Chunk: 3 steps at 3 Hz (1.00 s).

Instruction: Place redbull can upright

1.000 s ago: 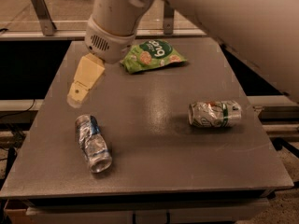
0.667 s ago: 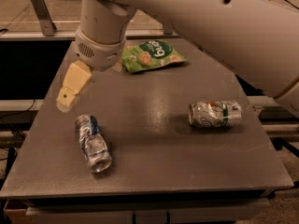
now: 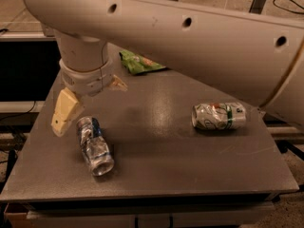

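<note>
The redbull can [image 3: 95, 144] lies on its side at the front left of the grey table [image 3: 190, 175], dented, silver with blue patches, its shiny metal top facing the front edge. My gripper [image 3: 90, 99] hangs just above and behind the can's far end. It is open: one cream finger [image 3: 64, 113] sits left of the can, and the other finger [image 3: 117, 83] shows further back to the right. The gripper holds nothing, and I cannot tell if it touches the can.
A fatter white-and-green can [image 3: 218, 116] lies on its side at the right of the table. A green snack bag [image 3: 140, 61] lies at the back, partly hidden by my arm [image 3: 190, 37], which spans the top of the view.
My arm has swung left and down, bringing the gripper from mid-air behind the redbull can to just above its far end. Both cans lie as before.
</note>
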{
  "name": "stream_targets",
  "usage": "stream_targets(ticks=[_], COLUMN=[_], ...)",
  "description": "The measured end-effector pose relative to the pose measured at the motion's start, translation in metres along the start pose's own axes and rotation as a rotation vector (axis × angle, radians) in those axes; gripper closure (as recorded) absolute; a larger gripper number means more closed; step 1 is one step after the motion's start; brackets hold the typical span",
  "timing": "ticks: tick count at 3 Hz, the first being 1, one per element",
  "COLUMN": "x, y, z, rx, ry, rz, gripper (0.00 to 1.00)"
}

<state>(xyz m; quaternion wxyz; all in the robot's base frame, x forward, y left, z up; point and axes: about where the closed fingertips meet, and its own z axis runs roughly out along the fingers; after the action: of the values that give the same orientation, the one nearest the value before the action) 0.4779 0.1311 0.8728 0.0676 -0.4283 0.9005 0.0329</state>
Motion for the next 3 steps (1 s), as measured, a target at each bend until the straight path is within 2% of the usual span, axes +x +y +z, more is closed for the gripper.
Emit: stream_targets(ticks=[1,2,3], x=[0.011,0.020,0.024], y=[0.013,0.022,0.026], z=[0.022,0.040,0.047], rx=[0.060,0.084,0.104], ry=[0.068,0.105,0.104], rz=[0.048,0.094,0.129], gripper=[0.00,0.00,0.18])
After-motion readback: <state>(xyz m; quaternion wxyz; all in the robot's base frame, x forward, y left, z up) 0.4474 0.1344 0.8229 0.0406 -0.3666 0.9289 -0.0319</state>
